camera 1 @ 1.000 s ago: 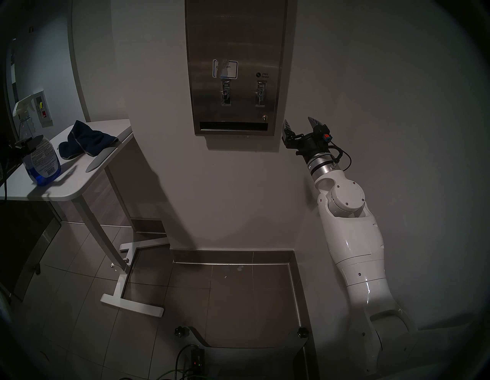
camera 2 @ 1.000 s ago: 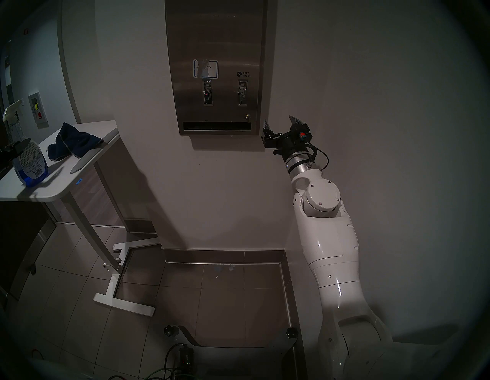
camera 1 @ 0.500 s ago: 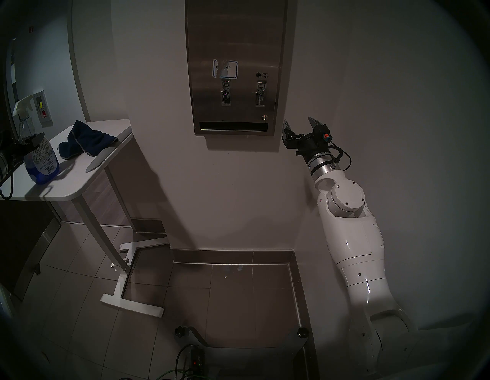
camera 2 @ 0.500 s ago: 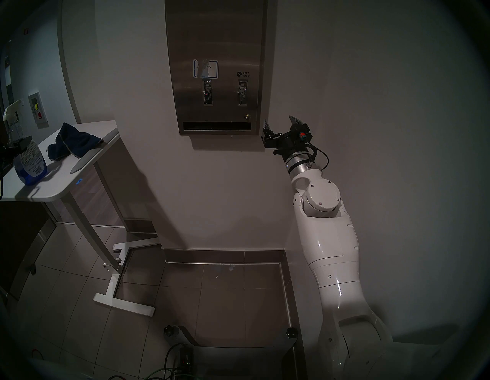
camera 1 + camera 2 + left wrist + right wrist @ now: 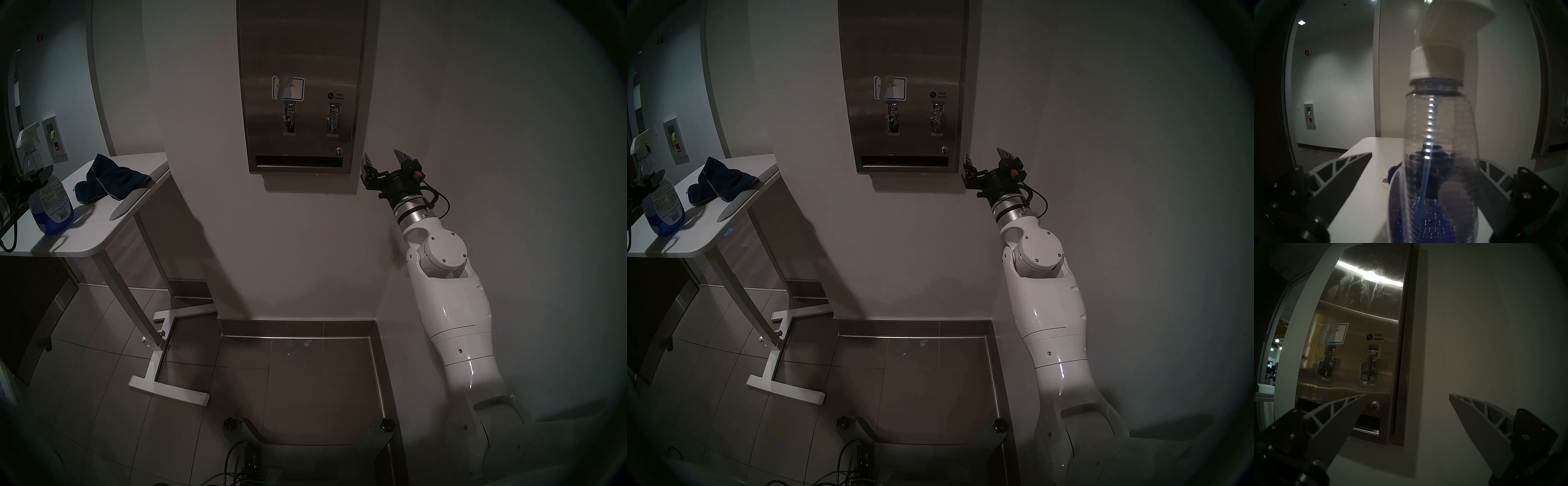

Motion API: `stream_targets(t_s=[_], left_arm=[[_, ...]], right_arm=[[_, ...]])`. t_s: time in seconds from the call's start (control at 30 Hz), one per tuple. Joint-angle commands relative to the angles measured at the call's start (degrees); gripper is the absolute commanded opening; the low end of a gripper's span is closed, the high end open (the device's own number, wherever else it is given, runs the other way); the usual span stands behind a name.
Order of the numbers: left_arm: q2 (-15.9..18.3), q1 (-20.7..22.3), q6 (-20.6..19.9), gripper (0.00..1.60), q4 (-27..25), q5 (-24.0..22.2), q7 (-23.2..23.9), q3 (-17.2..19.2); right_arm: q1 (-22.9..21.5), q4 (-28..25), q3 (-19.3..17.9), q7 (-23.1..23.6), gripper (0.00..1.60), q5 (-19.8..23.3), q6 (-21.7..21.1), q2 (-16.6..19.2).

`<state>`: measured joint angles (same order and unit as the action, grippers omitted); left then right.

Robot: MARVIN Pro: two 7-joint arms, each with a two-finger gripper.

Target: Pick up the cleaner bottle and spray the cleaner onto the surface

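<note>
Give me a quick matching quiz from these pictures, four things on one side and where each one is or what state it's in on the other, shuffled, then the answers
1. cleaner bottle
2. dark blue cloth
3. right gripper
4. steel dispenser panel

A. open, holding nothing, beside the panel's lower right corner
B. fixed on the wall
C. upright between the open left gripper's fingers
D. crumpled on the white table

Pairs: 1-C, 2-D, 3-A, 4-B

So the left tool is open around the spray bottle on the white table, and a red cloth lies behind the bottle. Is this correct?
One detail is wrong: the cloth is dark blue, not red, as the head view shows. The rest holds: the left tool stands open around the spray bottle on the white table, as the left wrist view shows.
</note>
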<state>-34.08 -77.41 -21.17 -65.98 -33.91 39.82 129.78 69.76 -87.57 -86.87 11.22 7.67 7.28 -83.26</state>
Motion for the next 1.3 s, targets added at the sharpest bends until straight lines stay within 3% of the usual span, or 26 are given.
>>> stream_targets(t_s=[0.0,0.33,0.67,1.27], left_arm=[[0.0,1.1,-0.9,0.00,-2.8,-1.5,0.2,1.3],[-2.9,1.4,-1.5,0.00,-7.0,-0.4,-5.8,1.2],[-6.2,4.8,2.1,0.00,-13.3,0.5,-13.9,-0.4],[-5.3,10.9,3.4,0.00,-22.6,-1.3,-22.2,-5.8]], right_arm=[[-1.8,-2.1,-0.1,0.0,1.60,-0.1,0.5,0.1],[-1.8,-2.1,-0.1,0.0,1.60,0.0,0.5,0.1],[-1.8,-1.9,-0.1,0.0,1.60,0.0,0.5,0.1],[-1.8,-1.6,0.0,-0.1,1.60,0.1,0.6,0.1]])
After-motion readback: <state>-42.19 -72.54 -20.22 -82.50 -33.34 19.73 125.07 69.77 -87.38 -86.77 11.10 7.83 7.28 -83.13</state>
